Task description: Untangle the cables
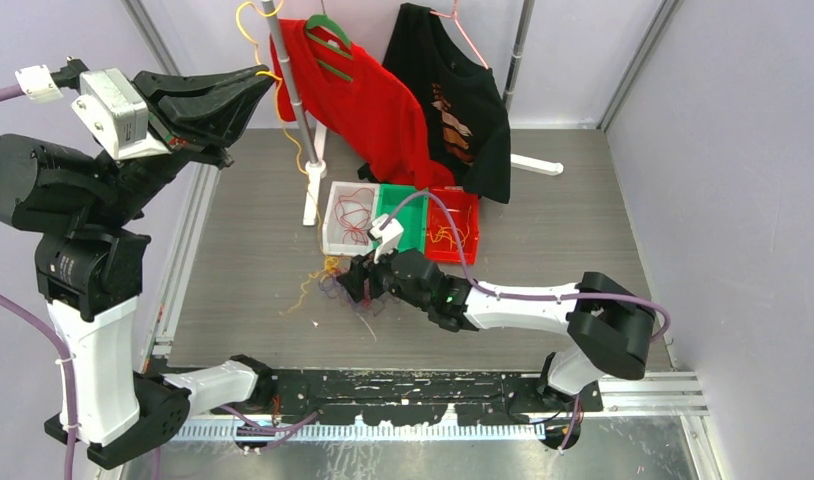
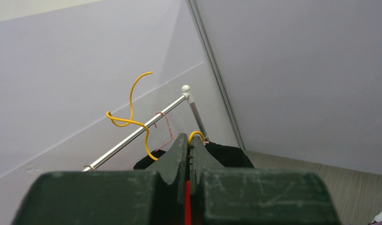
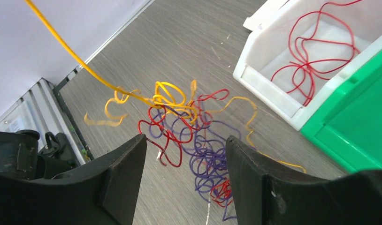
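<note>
A tangle of red, yellow-orange and purple cables (image 1: 333, 285) lies on the grey table, and shows close up in the right wrist view (image 3: 189, 126). My right gripper (image 1: 351, 282) hovers just over the tangle, open and empty (image 3: 185, 140), with purple and red loops showing between its fingers. My left gripper (image 1: 266, 78) is raised high at the back left and is shut on a yellow cable (image 2: 196, 133). That cable's free end curls above the tips (image 2: 133, 117). The rest hangs slack down to the tangle (image 3: 72, 54).
A white bin (image 1: 328, 232) with red cables (image 3: 306, 61), a green bin (image 1: 415, 240) and a red bin (image 1: 471, 250) with yellow strands stand behind the tangle. A clothes rack (image 1: 288, 90) holds a red shirt (image 1: 373, 110) and a black shirt (image 1: 453, 100) at the back.
</note>
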Available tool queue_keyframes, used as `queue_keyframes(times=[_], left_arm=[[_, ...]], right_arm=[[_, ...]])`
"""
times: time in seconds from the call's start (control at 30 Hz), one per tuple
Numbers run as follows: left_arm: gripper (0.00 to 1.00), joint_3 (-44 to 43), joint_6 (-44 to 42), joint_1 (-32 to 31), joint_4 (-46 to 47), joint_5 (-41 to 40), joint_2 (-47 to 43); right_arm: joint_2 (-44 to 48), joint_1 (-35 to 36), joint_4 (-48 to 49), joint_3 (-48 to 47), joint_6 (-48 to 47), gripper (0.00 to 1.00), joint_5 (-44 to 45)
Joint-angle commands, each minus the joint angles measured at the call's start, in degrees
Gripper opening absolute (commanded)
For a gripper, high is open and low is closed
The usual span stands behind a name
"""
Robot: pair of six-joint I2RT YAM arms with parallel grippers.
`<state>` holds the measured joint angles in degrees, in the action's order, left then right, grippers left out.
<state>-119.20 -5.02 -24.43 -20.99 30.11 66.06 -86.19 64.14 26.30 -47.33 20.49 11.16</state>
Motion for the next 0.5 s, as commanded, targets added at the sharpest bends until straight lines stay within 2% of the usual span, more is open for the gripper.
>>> queue_keyframes(times=[0.0,0.27,0.47], left_arm=[[0.00,0.36,0.32,-0.18,1.30,0.86,-0.74],[0.00,0.61,1.16,-0.12,1.24,1.33,-0.63],[0.00,0.57,3.04,-0.18,1.31,2.06,-0.09]], right_arm=[[-1.12,-0.07,6.05,-2.59,2.34,0.68,-2.83],[-4.14,-0.07,8.43,-4.83,3.20,0.66,-0.36],[-6.60,-0.07,9.66,-6.54,3.09,0.52,0.53]])
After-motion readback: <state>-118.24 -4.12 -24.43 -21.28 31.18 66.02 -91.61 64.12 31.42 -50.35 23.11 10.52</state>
